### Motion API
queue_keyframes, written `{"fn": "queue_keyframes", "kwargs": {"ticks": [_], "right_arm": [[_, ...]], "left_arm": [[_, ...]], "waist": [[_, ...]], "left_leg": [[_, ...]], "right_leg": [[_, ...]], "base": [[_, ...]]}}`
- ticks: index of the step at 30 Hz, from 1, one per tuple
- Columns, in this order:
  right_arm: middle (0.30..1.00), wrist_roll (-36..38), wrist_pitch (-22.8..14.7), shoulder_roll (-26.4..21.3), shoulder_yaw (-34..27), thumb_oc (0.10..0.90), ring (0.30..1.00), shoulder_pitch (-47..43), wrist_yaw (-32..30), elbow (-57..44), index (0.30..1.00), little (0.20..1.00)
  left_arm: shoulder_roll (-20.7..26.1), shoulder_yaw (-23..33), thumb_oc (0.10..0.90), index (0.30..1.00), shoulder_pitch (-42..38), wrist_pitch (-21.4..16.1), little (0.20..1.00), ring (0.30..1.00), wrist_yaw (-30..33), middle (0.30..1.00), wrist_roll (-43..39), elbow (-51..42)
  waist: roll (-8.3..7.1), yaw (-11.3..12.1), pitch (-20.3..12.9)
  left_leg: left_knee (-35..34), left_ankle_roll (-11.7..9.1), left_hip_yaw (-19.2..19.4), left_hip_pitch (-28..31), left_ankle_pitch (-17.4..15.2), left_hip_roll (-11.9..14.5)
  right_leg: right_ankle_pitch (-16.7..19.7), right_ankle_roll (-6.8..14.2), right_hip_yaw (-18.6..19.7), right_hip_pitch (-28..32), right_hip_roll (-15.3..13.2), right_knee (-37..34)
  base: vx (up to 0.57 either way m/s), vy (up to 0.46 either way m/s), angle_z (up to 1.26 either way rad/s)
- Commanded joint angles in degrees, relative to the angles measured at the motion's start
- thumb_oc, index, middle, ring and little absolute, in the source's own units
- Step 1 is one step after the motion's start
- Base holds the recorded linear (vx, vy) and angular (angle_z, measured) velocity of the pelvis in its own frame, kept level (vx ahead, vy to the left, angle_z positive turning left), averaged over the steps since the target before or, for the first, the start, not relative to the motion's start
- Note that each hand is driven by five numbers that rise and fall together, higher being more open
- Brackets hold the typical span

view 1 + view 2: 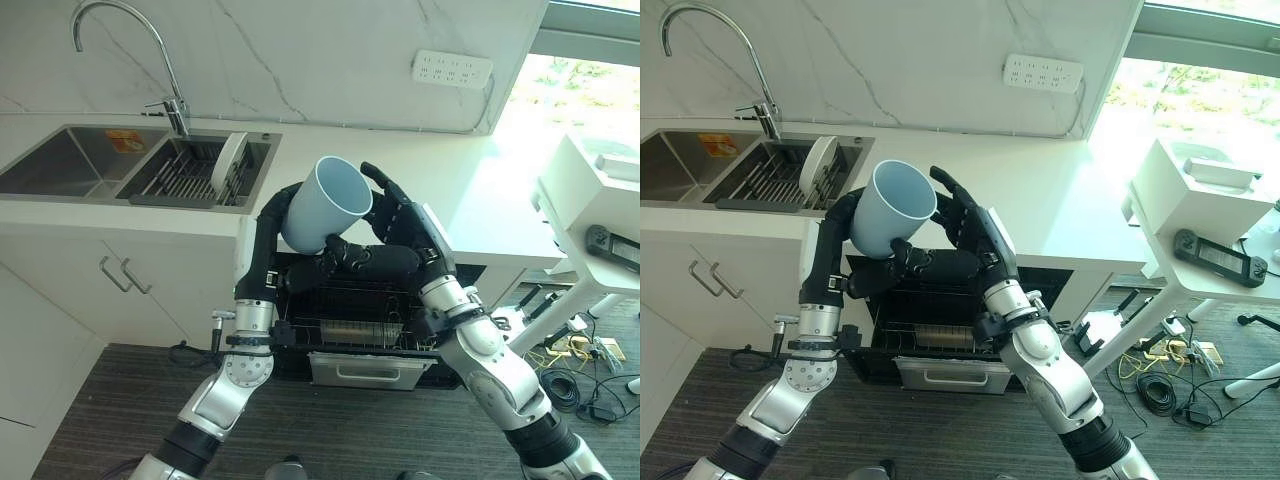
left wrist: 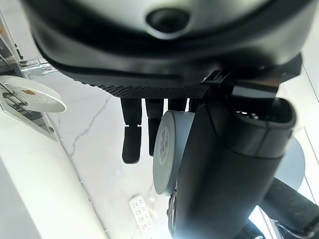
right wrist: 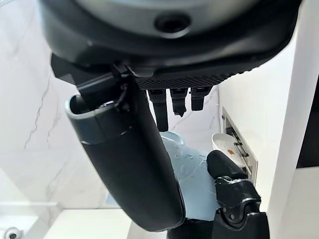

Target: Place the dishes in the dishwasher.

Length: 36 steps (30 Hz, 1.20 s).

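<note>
Both hands meet above the open dishwasher (image 1: pixel 350 340). Left hand (image 1: pixel 345 258) curls around the base of a pale blue cup (image 1: pixel 325 205), tilted with its mouth up. Right hand (image 1: pixel 400 220) is just beside the cup with fingers spread, possibly touching it. One white plate (image 1: pixel 228 162) stands in the sink rack (image 1: pixel 185 175).

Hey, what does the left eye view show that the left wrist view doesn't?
Left eye view alone: the open dishwasher with its rack below the counter, and the right hand open beside the cup. Left wrist view alone: the cup's flat base from close up. Both share the light blue cup held by the left hand, the white plate and the wall outlet.
</note>
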Motion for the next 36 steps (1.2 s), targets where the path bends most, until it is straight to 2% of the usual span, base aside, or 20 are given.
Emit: {"fn": "queue_keyframes", "kwargs": {"ticks": [1,5,14,16,22,29,36], "right_arm": [[0.9,-1.1,-7.6,3.1,-2.3,0.8,0.9,-12.5,0.4,-6.0,0.9,0.9],[0.9,5.2,-8.2,3.2,-2.1,0.8,0.9,-12.6,3.3,-5.9,0.9,0.9],[0.9,17.5,-6.7,4.0,-1.1,0.8,0.9,-12.8,11.2,-6.5,0.9,0.9],[0.9,24.1,-5.8,4.9,-0.7,0.8,0.9,-12.9,14.4,-6.8,0.9,0.9],[0.9,30.5,-5.3,6.6,-0.7,0.8,0.9,-12.1,16.9,-7.3,0.9,0.9],[0.9,29.3,-6.6,6.9,-0.7,0.8,0.9,-11.8,16.6,-8.2,0.9,0.9],[0.9,25.1,-8.5,6.8,-1.3,0.8,0.9,-11.3,11.4,-8.1,0.9,0.9]], "left_arm": [[-0.3,-6.1,0.4,0.3,-7.4,-4.9,0.3,0.3,-3.4,0.3,1.5,-8.1],[-0.3,-6.4,0.4,0.3,-7.3,-5.5,0.3,0.3,-3.8,0.3,1.6,-7.7],[0.1,-6.3,0.4,0.3,-6.8,-6.4,0.3,0.3,-5.6,0.3,0.7,-7.7],[-0.1,-6.6,0.4,0.3,-6.5,-6.8,0.3,0.3,-5.7,0.3,1.0,-7.6],[-0.4,-7.1,0.4,0.3,-5.9,-7.9,0.3,0.3,-5.3,0.3,1.8,-6.7],[-0.4,-7.7,0.4,0.3,-5.9,-8.7,0.3,0.3,-4.6,0.3,3.3,-5.7],[-0.2,-8.5,0.4,0.3,-6.5,-8.0,0.3,0.3,-3.3,0.3,7.0,-5.6]], "waist": [[-0.25,0.8,-2.8],[-0.25,1.0,-2.7],[-0.54,1.8,-2.9],[-0.67,2.0,-3.0],[-0.78,2.2,-3.1],[-0.69,2.1,-3.2],[-0.44,1.4,-3.4]], "left_leg": [[3.3,1.7,-0.7,3.9,-10.8,0.0],[3.3,1.7,-0.8,3.9,-10.8,-0.1],[3.3,1.6,-1.1,3.8,-10.5,-0.2],[3.3,1.6,-1.3,3.7,-10.4,-0.2],[3.3,1.6,-1.3,3.5,-10.2,-0.3],[3.3,1.6,-1.1,3.3,-10.1,-0.1],[3.3,1.6,-0.9,3.3,-10.3,-0.1]], "right_leg": [[-1.2,3.6,0.5,2.6,-0.8,-2.7],[-1.3,3.7,0.3,2.7,-0.9,-2.7],[-1.3,3.7,-0.5,3.1,-1.1,-2.7],[-1.4,3.6,-0.7,3.2,-1.1,-2.7],[-1.5,3.6,-0.8,3.2,-0.9,-2.7],[-1.5,3.5,-0.4,3.0,-0.8,-2.7],[-1.6,3.4,0.2,2.9,-0.6,-2.7]], "base": [[0.0,0.0,0.0],[0.0,0.0,0.0],[0.01,-0.002,0.03],[0.02,-0.002,0.09],[0.0,0.0,0.01],[0.0,0.0,0.0],[0.0,0.0,0.0]]}}
